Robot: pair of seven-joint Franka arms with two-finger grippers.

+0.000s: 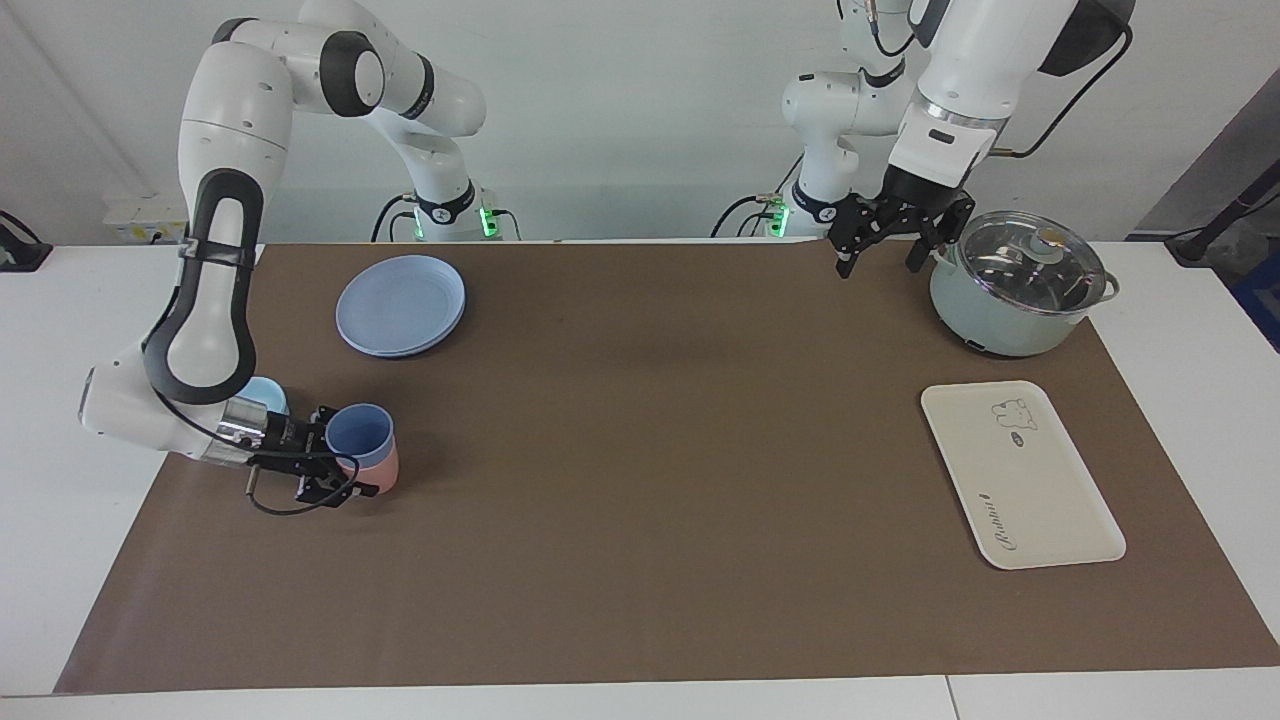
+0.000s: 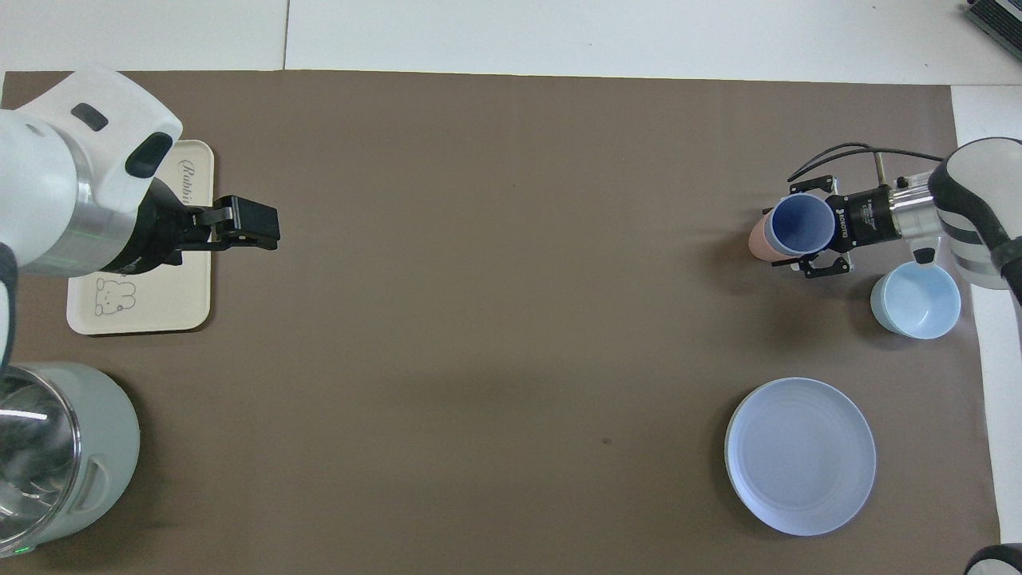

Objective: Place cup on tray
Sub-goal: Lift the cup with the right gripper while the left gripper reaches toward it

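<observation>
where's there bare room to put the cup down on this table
The tray lies wholly bare, toward the left arm's end beside the pot. The wide brown mat between the tray and the plate is free too. It is crowded at the right arm's end: the right gripper is closing on the cup, nested in the pink tumbler, beside the bowl.
</observation>
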